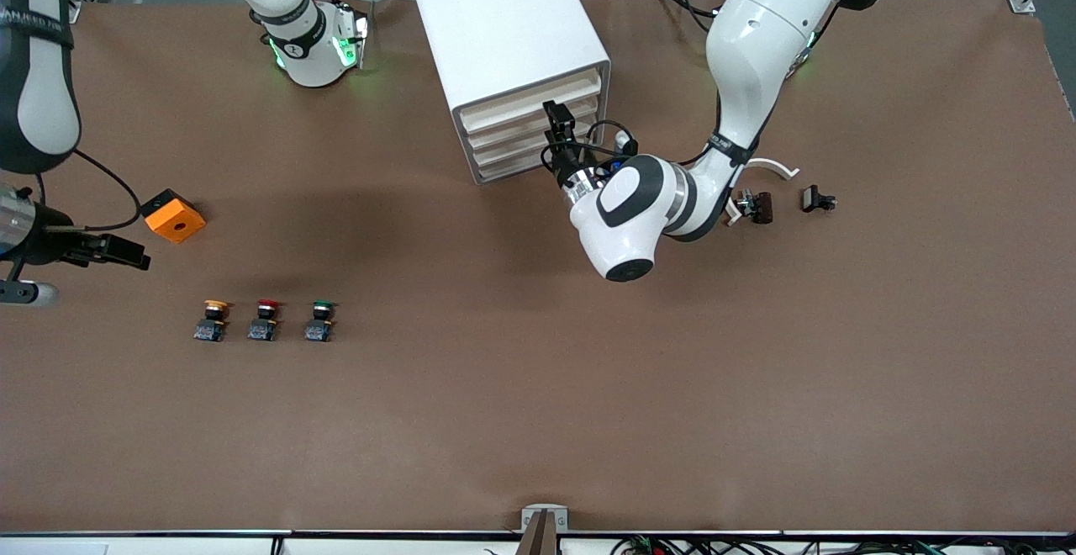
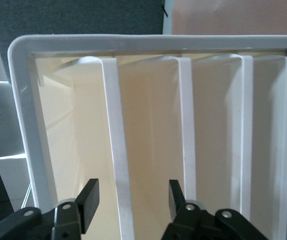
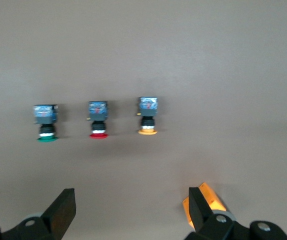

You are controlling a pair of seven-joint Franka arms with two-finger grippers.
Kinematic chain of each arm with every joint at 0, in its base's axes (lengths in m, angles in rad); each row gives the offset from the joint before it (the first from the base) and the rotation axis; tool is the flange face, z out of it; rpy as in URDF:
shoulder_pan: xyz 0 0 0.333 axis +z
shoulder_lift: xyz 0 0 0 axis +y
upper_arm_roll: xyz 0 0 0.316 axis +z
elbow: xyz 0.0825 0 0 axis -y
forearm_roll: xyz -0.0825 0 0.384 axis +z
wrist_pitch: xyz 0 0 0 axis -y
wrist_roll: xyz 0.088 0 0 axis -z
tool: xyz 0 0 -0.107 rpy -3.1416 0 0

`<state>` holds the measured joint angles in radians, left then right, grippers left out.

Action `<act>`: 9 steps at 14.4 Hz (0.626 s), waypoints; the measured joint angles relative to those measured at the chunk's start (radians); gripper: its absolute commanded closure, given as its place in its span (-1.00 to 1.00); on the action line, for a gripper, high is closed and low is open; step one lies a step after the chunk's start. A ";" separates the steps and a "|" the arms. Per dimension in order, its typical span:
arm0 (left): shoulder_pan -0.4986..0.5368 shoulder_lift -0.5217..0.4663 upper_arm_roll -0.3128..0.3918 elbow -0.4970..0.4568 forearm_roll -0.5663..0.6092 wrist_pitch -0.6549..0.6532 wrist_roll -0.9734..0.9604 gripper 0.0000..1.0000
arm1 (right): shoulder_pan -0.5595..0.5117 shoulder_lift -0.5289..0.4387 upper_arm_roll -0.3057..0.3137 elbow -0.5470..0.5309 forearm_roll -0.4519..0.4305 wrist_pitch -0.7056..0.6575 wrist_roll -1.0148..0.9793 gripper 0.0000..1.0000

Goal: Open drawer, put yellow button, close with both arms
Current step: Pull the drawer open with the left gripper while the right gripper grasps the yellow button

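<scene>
The white cabinet stands at the table's robot side, all drawers shut. My left gripper is open at its front. In the left wrist view the gripper straddles the white lip under the drawer, the uppermost cream front, without touching. The yellow button stands in a row with a red one and a green one. My right gripper is open and empty over the table beside an orange block. Its wrist view shows the gripper short of the yellow button.
The orange block lies close by one right finger. Two small black parts and a white curved piece lie toward the left arm's end. The left arm's white elbow hangs in front of the cabinet.
</scene>
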<state>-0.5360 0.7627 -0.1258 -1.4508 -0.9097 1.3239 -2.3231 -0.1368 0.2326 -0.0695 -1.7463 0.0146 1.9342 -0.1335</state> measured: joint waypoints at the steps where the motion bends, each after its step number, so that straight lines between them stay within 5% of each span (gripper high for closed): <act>1: -0.005 0.006 0.000 0.000 -0.008 -0.004 -0.008 -0.20 | -0.016 0.023 0.000 -0.014 0.000 0.043 -0.010 -1.00; 5: -0.027 0.030 0.000 -0.002 -0.052 -0.008 -0.037 0.00 | -0.033 0.115 0.002 -0.090 0.001 0.255 -0.015 -1.00; 9: -0.049 0.047 0.000 -0.003 -0.056 -0.008 -0.069 0.68 | -0.033 0.226 0.006 -0.113 0.028 0.426 -0.006 -1.00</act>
<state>-0.5852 0.8095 -0.1261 -1.4534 -0.9660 1.3156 -2.3921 -0.1698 0.4587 -0.0634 -1.8594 0.0427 2.3600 -0.1390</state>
